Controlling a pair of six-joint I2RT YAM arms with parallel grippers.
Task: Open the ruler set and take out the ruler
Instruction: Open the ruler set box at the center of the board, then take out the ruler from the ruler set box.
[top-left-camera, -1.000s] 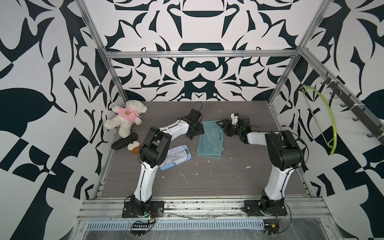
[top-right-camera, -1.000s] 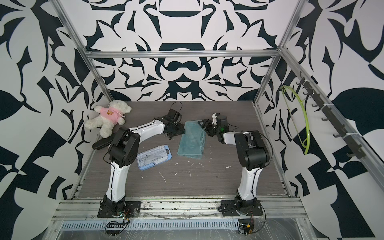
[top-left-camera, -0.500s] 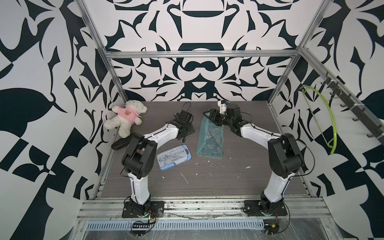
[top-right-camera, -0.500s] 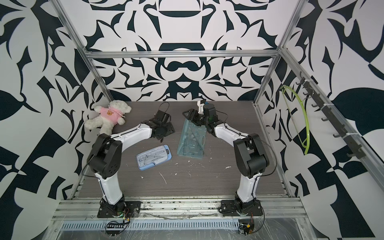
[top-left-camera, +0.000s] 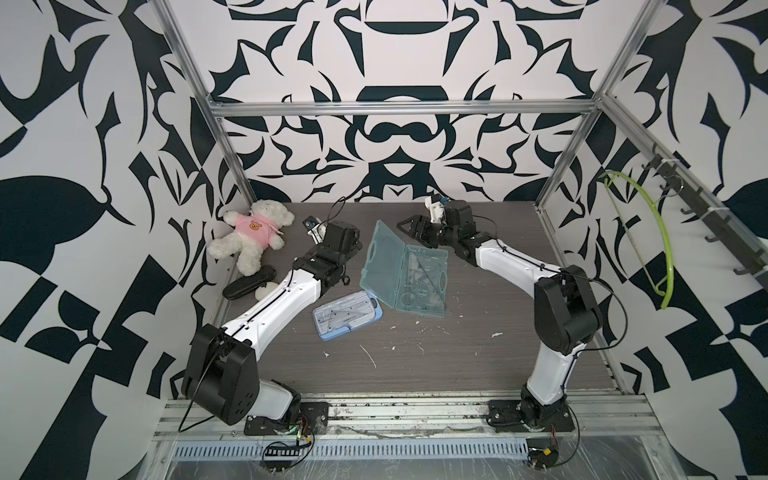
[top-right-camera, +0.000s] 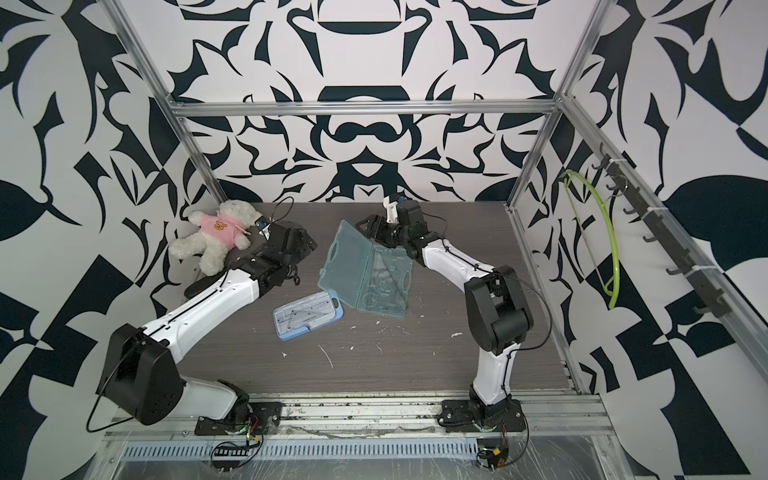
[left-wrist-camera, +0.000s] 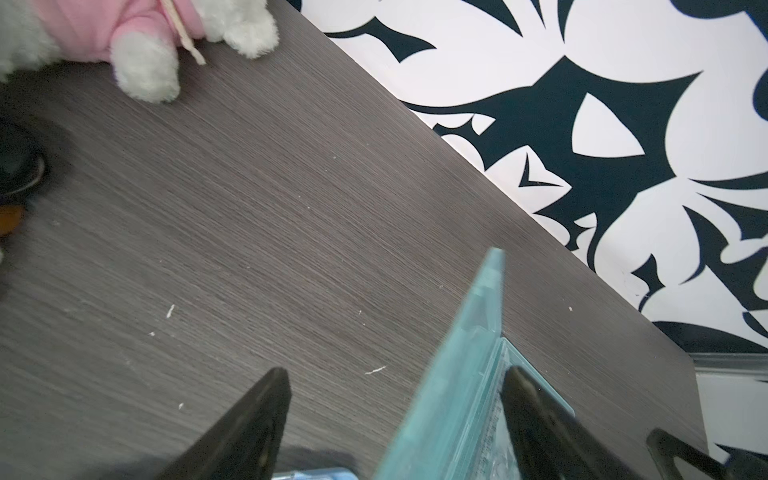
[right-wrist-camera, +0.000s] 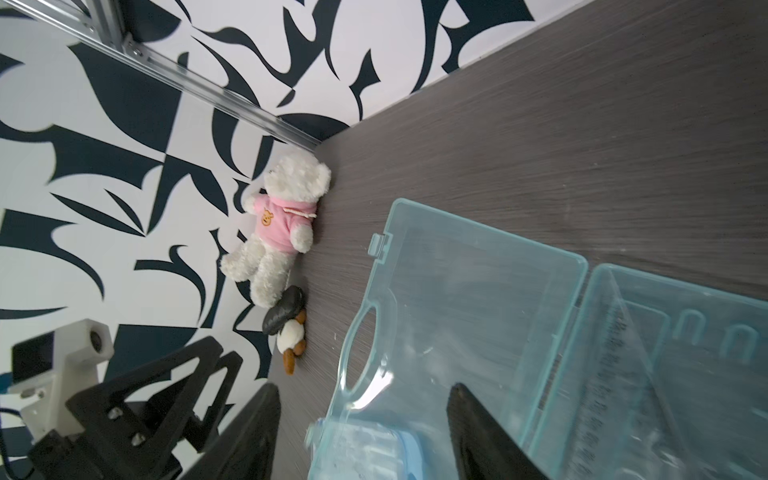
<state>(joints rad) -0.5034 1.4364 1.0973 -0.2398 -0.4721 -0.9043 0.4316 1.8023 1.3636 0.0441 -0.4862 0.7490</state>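
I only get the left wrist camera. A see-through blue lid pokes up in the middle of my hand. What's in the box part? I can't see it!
Observer: A clear triangle ruler lies in the tray of the ruler set; the right wrist view shows it.
Operator: Where's my other hand?
Observer: The right hand is at the set's far end, open and empty, in both top views.
Operator: What's that blue bit at the bottom of my picture?
Observer: A second, smaller blue case, lying flat on the table beside the set's near corner.

The lid (top-left-camera: 381, 261) of the ruler set (top-left-camera: 422, 286) has swung open
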